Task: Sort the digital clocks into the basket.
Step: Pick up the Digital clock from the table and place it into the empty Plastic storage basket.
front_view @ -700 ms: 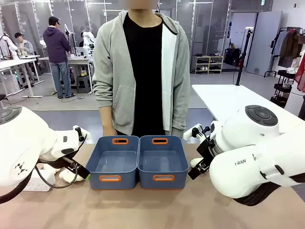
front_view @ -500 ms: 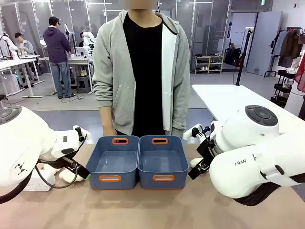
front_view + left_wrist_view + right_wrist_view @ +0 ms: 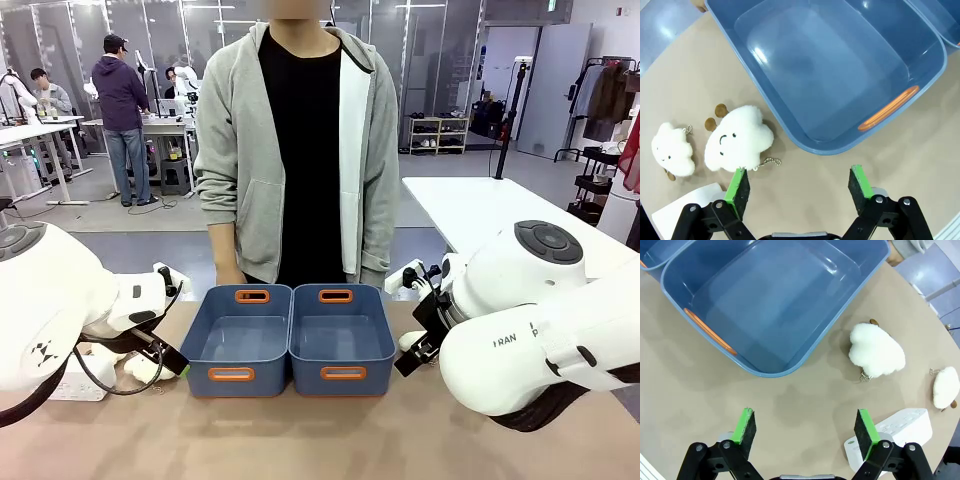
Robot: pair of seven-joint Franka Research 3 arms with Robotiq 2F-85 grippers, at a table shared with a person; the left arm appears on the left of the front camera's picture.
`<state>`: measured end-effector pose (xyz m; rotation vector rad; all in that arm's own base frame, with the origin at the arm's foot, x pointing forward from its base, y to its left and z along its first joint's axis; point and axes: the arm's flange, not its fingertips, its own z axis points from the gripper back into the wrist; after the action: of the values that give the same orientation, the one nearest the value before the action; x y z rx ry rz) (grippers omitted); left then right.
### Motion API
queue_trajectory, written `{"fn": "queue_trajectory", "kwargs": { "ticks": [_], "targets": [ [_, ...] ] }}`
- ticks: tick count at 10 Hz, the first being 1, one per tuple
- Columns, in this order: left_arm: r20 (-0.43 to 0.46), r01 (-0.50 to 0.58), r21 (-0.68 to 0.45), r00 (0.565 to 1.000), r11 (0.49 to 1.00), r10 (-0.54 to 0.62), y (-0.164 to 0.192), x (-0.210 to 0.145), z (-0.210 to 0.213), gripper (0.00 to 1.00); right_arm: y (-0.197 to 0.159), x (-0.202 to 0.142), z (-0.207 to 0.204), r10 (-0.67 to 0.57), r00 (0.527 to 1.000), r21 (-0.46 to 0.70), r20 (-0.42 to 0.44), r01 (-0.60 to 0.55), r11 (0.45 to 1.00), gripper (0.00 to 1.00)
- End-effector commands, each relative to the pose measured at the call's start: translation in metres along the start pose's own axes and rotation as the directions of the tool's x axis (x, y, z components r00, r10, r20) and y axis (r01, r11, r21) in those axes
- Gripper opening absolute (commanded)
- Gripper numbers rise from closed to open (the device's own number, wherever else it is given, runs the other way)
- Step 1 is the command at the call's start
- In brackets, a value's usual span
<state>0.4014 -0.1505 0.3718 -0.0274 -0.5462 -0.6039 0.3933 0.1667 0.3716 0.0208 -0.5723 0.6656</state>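
Two digital clocks point(image 3: 902, 429) point(image 3: 670, 214) sit on the desk point(image 3: 800, 390) outside two joined baskets point(image 3: 765, 371), among four plush toys point(image 3: 876, 351): one by the released left gripper point(image 3: 799, 186), one, lengthwise toward a plush, by the released right gripper point(image 3: 806, 426).

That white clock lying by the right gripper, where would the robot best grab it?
Probably from above, pinching the digital clock across its two long sides near the middle: it lies on the table, a rounded block seemingly narrower than the open right gripper.
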Motion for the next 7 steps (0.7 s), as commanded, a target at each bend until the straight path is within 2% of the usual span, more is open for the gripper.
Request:
{"fn": "queue_trajectory", "kwargs": {
  "ticks": [1,2,3,4,5,6,7],
  "targets": [
    [0.0,0.0,0.0,1.0,1.0,0.0,0.0,0.0,0.0,1.0,0.0,0.0,0.0,-0.002,1.0,0.001,0.0,0.002,1.0,1.0],
    [0.0,0.0,0.0,1.0,1.0,0.0,0.0,0.0,0.0,1.0,0.0,0.0,0.0,0.0,1.0,0.0,0.0,0.0,1.0,1.0],
    [0.017,0.012,-0.115,1.0,0.993,-0.01,0.009,0.01,0.024,1.0,-0.011,0.022,0.028,-0.002,1.0,0.045,0.007,0.001,0.999,1.0],
    [0.046,-0.018,-0.232,0.998,0.973,0.03,0.022,0.017,0.049,1.0,-0.022,0.034,0.049,-0.055,0.998,0.164,-0.017,0.057,0.985,1.0],
    [0.081,-0.056,-0.319,0.993,0.946,0.086,0.035,0.021,0.072,1.0,-0.036,0.041,0.065,-0.105,0.994,0.237,-0.013,0.105,0.966,1.0],
    [0.078,-0.065,-0.411,0.991,0.909,0.106,0.046,0.02,0.087,1.0,-0.047,0.044,0.076,-0.128,0.991,0.289,-0.03,0.131,0.948,1.0],
    [0.08,-0.079,-0.531,0.987,0.844,0.143,0.057,0.014,0.104,1.0,-0.052,0.045,0.087,-0.149,0.987,0.406,-0.061,0.161,0.9,1.0]
  ]
}}
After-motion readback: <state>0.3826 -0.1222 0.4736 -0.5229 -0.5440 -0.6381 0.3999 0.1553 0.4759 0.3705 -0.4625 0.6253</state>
